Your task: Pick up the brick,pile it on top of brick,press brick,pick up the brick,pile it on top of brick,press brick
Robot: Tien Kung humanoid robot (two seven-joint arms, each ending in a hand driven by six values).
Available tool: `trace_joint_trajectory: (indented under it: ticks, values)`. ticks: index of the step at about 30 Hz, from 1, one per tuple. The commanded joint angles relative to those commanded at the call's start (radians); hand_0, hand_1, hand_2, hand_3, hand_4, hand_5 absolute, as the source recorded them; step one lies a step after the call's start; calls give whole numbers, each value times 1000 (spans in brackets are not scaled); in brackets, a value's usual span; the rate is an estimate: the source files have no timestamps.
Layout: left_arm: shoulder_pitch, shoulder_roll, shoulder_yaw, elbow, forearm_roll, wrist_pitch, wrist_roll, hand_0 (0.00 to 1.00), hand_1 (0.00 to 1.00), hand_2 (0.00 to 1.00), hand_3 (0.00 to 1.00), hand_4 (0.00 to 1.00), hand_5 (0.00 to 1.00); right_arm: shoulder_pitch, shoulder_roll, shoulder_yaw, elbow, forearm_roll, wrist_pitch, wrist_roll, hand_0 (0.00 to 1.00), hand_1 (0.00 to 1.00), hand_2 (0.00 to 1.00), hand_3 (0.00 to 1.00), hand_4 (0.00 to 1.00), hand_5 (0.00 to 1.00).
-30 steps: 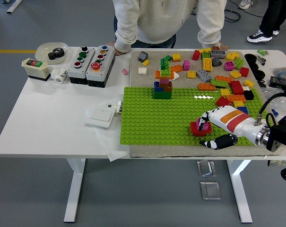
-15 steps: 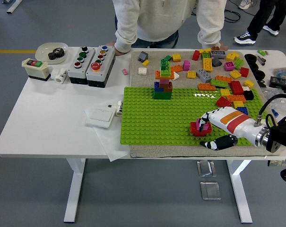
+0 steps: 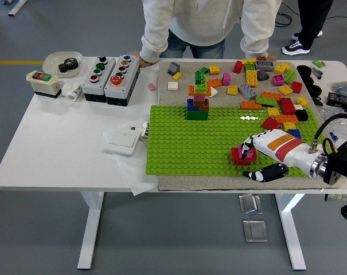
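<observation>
Right white-and-orange robot hand fingers curled over small pink brick atop red plastic brick on green studded baseplate; press straight down, studs aligned.

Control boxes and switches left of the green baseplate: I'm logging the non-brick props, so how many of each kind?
Light grey button boxes: 2
Beige red-green switch box: 1
White wall switch: 1
Total: 4

My white table carries a grey mat on its right half. To the left lie a white switch plate on paper, two button boxes, a small switch box and a bowl at the far left.
</observation>
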Motion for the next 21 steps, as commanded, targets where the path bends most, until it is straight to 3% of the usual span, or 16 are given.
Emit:
trace_joint_trajectory:
  ticks: [14, 20, 21]
  values:
    - [-1, 2, 12, 0, -11, -2, -2, 778, 715, 672, 564, 592, 608, -8, 0, 44, 0, -1, -23, 3, 679, 655, 691, 557, 783, 422]
    - [-5, 3, 14, 0, -20, -1, -3, 777, 714, 672, 564, 592, 608, -7, 15, 92, -60, 0, -48, -36, 684, 656, 692, 560, 783, 422]
    - [-5, 3, 14, 0, -20, -1, -3, 778, 714, 672, 565, 592, 609, -6, 16, 95, -66, 0, -51, -42, 707, 672, 724, 602, 797, 419]
